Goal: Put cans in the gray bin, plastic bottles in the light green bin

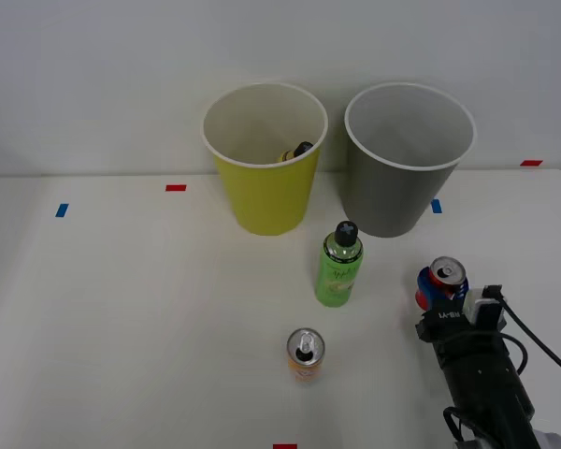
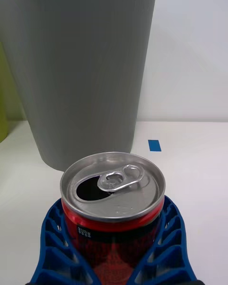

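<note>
Though gray bin (image 1: pixel 409 178) unfilled, bottle (image 1: pixel 297 152) in light green bin (image 1: pixel 264 192).

The right arm (image 1: pixel 481 374) is black and bulky, with a white block near its wrist, small white lettering and a black cable looping off. Its fingers (image 2: pixel 57 247) are blue, ribbed lattices.

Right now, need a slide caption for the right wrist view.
Right tool closed around the opened red can, gray bin directly ahead.
</note>
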Robot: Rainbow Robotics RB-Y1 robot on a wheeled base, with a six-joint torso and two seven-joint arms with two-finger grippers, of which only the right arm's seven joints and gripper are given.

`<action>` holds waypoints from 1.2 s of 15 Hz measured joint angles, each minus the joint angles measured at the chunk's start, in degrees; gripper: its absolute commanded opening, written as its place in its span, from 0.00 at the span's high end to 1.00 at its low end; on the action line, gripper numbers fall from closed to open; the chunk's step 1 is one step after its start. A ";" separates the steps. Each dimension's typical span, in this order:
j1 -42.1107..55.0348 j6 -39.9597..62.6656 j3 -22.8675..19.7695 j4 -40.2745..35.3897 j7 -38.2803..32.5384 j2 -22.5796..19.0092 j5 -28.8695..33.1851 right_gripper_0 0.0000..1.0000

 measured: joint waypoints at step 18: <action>4.31 10.33 5.60 -28.63 -2.01 -11.43 -24.76 1.00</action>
